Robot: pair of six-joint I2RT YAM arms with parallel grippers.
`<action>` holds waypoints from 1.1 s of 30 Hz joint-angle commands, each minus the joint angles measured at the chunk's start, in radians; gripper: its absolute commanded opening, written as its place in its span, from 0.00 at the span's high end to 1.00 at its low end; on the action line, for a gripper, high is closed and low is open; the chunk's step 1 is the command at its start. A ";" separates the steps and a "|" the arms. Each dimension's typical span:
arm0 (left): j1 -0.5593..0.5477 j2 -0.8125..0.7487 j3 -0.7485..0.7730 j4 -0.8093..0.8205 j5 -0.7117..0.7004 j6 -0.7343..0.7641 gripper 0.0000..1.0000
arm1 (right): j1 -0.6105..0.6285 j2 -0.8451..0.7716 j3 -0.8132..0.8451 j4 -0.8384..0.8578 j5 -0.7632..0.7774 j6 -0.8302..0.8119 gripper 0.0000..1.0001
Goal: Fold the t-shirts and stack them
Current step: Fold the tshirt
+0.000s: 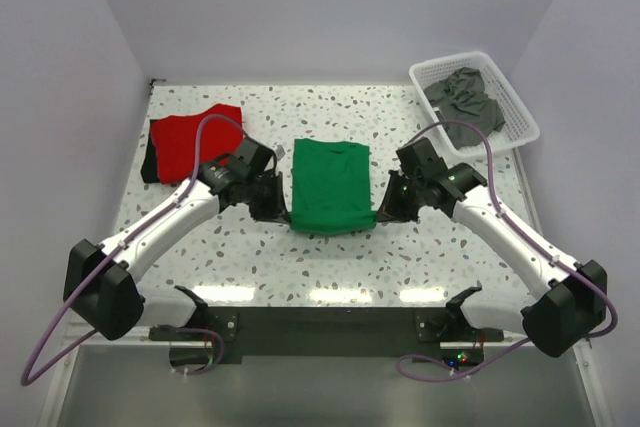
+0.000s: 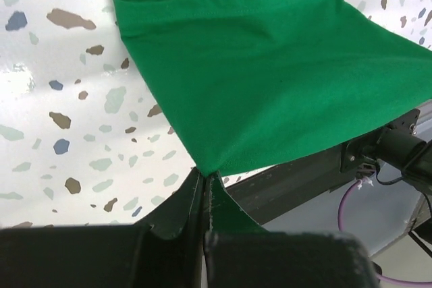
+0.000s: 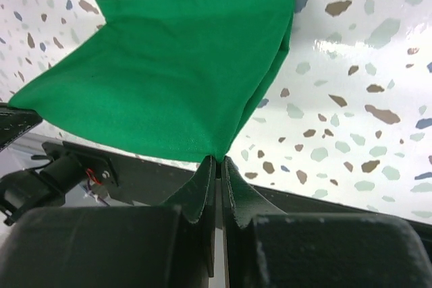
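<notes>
Pinching the near corners of the green shirt [image 1: 330, 182], the left gripper [image 2: 204, 179] and right gripper [image 3: 219, 161] are clamped on it; red shirt [image 1: 190, 142] at nine o'clock, basket [image 1: 514, 97] at two.

One green t-shirt [image 1: 330, 185], one red t-shirt [image 1: 190, 142], one basket [image 1: 450, 60], two arms [image 1: 170, 217] [image 1: 510, 227].

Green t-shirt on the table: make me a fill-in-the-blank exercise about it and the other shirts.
Both arms' jaws are ___ on the green t-shirt's near corners.
The red t-shirt lies on the robot's ___ side.
The dark grey t-shirts lie in the white ___.
Missing: shut, left, basket.
</notes>
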 commanded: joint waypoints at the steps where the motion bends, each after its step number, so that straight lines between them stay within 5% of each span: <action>1: 0.008 0.027 0.083 0.026 -0.017 0.041 1.00 | -0.005 0.022 0.079 0.002 0.075 -0.019 1.00; 33: 0.190 0.419 0.379 0.161 0.105 0.139 1.00 | -0.166 0.407 0.435 0.067 0.069 -0.208 1.00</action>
